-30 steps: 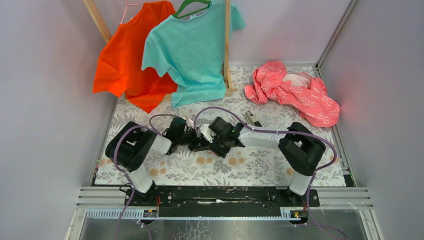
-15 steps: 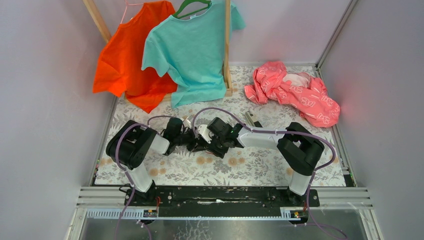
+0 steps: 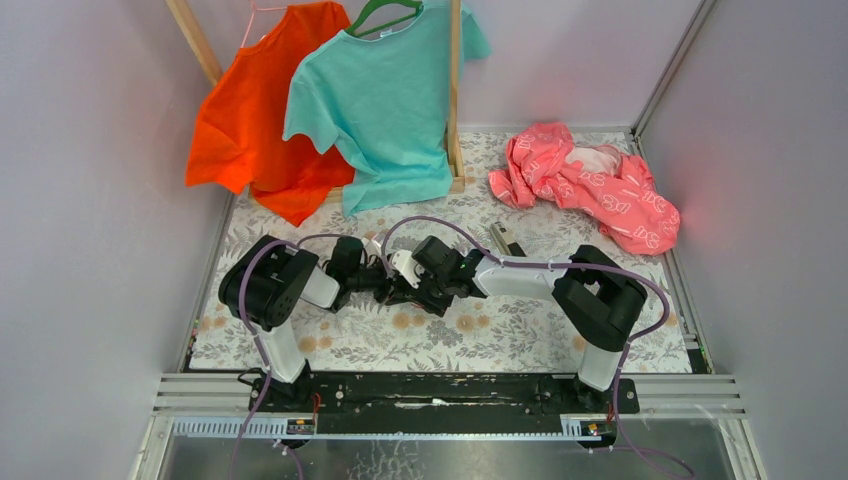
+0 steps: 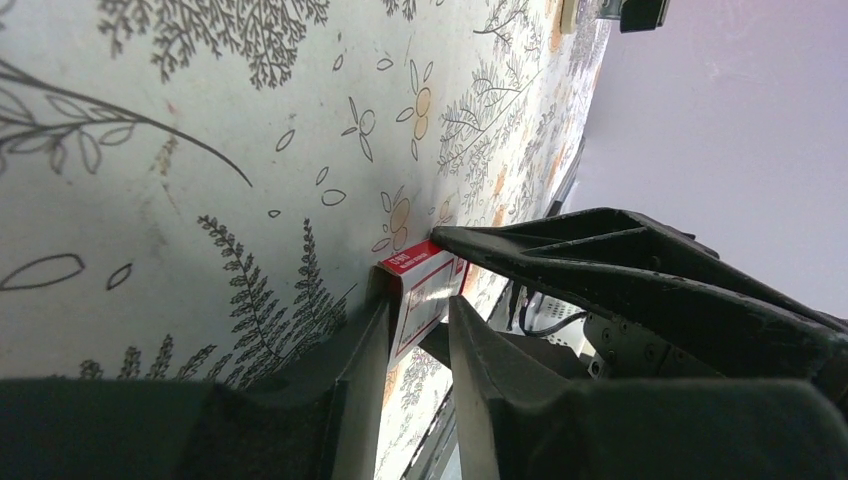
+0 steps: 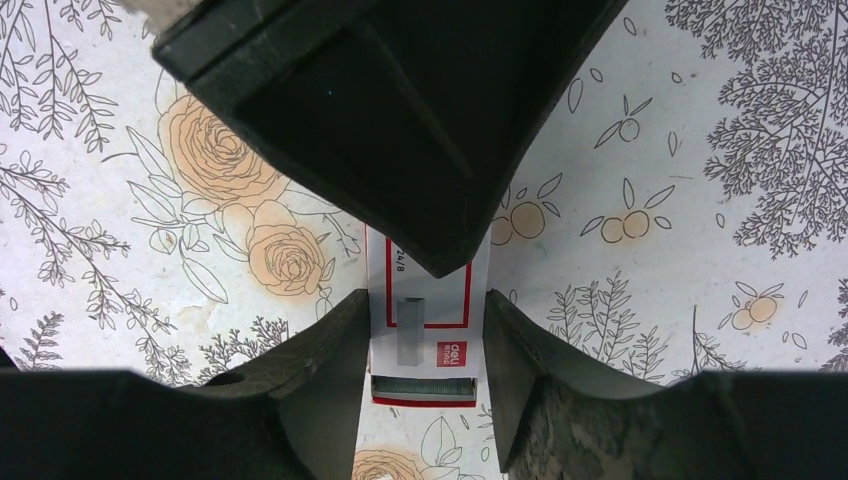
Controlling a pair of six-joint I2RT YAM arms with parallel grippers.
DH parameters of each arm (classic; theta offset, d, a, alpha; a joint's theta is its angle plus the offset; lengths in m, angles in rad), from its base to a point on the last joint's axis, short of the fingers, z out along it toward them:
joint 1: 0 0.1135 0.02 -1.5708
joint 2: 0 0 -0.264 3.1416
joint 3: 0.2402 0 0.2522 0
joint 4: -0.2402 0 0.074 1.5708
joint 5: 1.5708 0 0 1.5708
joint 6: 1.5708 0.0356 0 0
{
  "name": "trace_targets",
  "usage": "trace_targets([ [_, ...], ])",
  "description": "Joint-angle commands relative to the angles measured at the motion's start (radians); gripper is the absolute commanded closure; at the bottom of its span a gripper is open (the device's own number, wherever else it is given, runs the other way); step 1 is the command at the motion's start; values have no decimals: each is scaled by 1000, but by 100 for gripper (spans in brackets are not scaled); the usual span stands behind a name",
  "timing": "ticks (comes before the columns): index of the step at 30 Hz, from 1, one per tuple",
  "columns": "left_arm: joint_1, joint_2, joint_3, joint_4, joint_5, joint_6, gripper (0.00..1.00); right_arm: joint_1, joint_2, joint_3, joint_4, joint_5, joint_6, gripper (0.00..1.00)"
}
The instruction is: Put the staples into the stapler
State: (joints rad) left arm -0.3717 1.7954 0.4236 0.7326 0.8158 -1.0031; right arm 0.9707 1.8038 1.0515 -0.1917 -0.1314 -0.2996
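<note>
The staples box point(image 5: 428, 318), white with red print, lies on the flowered cloth; its near end is open and shows grey staple strips point(image 5: 420, 386). My right gripper point(image 5: 425, 312) is shut on the box, one finger against each long side. My left gripper point(image 4: 416, 303) is shut on the box's point(image 4: 424, 285) other end and shows as a black block point(image 5: 400, 110) over the box's far half. In the top view both grippers point(image 3: 384, 280) point(image 3: 412, 290) meet at the table's middle and hide the box. The stapler point(image 3: 505, 238), dark with a pale end, lies apart, behind the right arm.
An orange shirt point(image 3: 250, 110) and a teal shirt point(image 3: 385, 100) hang on a wooden rack point(image 3: 456, 90) at the back. A pink garment point(image 3: 590, 185) lies crumpled at the back right. Grey walls close in on both sides.
Both grippers have shifted slightly left together. The left arm's elbow has swung a little right and away from me. Both still hold the box.
</note>
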Motion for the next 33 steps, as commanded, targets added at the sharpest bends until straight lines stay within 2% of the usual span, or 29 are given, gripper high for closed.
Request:
trace_targets([
  [1,2,21,-18,56,21,-9,64,18,57,-24,-10,-12,-29,52],
  [11,2,22,-15,61,29,-19,62,24,53,-26,22,10,-37,52],
  [17,2,21,-32,125,48,-63,58,26,40,-37,70,10,-40,51],
  [33,4,13,-46,166,58,-99,57,25,9,-60,146,4,-46,50],
])
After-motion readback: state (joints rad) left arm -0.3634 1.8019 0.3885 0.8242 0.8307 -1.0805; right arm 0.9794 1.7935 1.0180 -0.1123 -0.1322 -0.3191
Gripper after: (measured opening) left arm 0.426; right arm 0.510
